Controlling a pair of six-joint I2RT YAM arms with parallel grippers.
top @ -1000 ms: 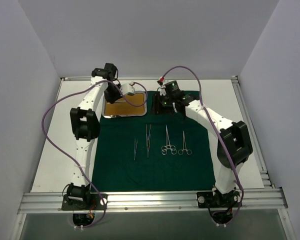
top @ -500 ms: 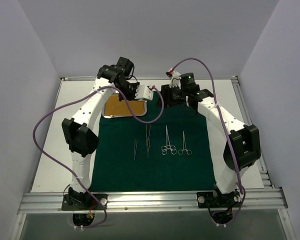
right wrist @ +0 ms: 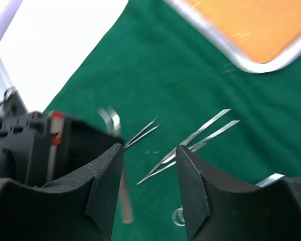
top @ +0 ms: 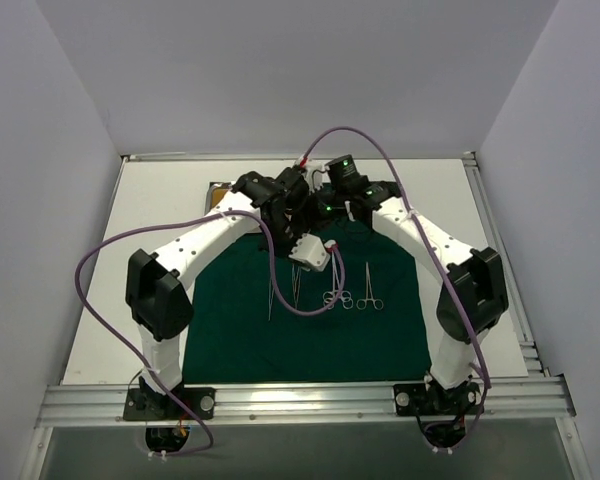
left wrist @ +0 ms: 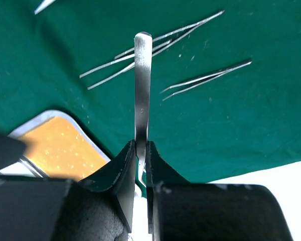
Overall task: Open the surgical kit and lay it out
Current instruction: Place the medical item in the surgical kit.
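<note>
Tray (left wrist: pixel 55 145), steel, orange-brown inside, at dark green cloth (left wrist: pixel 231 125) edge; thin steel instrument (left wrist: pixel 142 75) clamped by left end effector (left wrist: pixel 141 145); right end effector (right wrist: pixel 149 155) parted.

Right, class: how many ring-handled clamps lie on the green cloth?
3. Two overlapping clamps lie right of the cloth's centre; the other clamp lies just right of them, rings toward the near edge. Others may be hidden.

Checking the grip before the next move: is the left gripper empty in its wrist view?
No, the left gripper is clamped on a thin metal strip that sticks out over the green cloth.
</note>
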